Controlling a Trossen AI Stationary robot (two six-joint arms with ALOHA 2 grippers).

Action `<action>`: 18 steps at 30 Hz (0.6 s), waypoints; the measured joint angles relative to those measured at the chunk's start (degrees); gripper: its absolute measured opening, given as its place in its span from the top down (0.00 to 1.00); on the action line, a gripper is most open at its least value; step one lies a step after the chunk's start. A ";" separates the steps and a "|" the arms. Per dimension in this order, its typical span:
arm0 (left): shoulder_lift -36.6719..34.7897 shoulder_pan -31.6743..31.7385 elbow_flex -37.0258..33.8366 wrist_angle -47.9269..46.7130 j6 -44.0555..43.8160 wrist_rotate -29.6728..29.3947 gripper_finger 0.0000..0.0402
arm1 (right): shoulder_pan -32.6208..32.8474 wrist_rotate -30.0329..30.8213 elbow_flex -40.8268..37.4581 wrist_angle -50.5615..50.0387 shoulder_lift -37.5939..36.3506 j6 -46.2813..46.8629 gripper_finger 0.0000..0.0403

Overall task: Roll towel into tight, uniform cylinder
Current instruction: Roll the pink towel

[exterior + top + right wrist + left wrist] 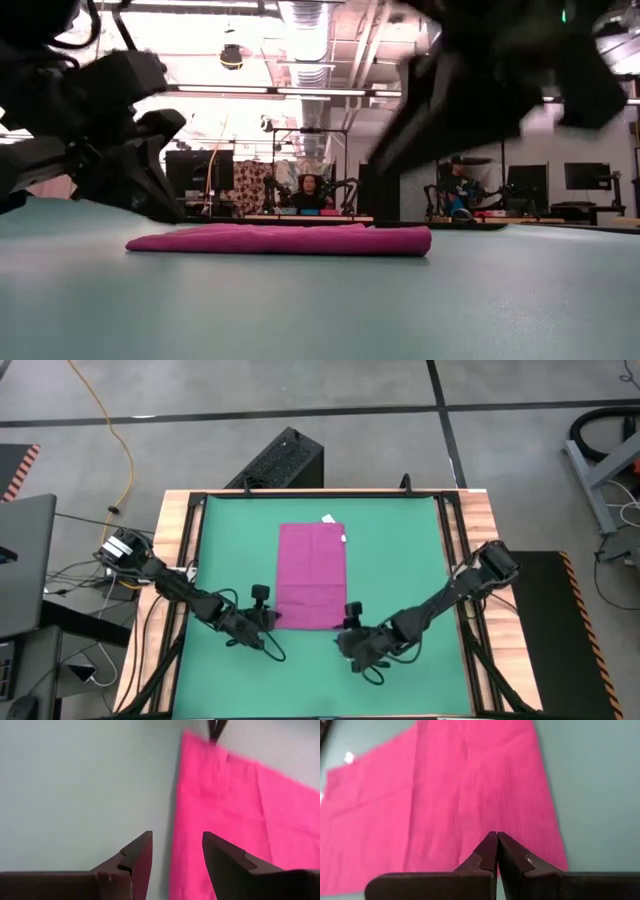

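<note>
On green mat [400, 560], flat towel [311, 575].

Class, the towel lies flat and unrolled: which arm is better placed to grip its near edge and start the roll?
Probably the right. Its gripper is open above the towel. The left gripper is shut at the other near corner and would need to open first.
</note>
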 joint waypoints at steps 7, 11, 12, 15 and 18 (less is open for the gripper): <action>-0.02 -0.16 0.08 2.69 3.14 -0.91 1.00 | -1.27 -0.21 -1.90 2.86 1.99 -2.29 0.46; -0.02 0.24 0.08 5.07 6.40 -1.29 1.00 | -1.98 -0.05 -4.92 3.90 2.01 -2.60 0.46; -0.02 0.55 0.08 6.10 7.43 -1.05 1.00 | -2.17 -0.07 -5.66 4.45 2.01 -2.56 0.46; -0.04 2.50 0.10 7.32 9.96 1.63 1.00 | -3.03 -0.57 -8.61 10.64 2.01 -2.70 0.46; 0.01 5.02 0.08 7.49 11.07 6.93 1.00 | -3.97 -0.79 -11.11 15.28 2.01 -2.92 0.46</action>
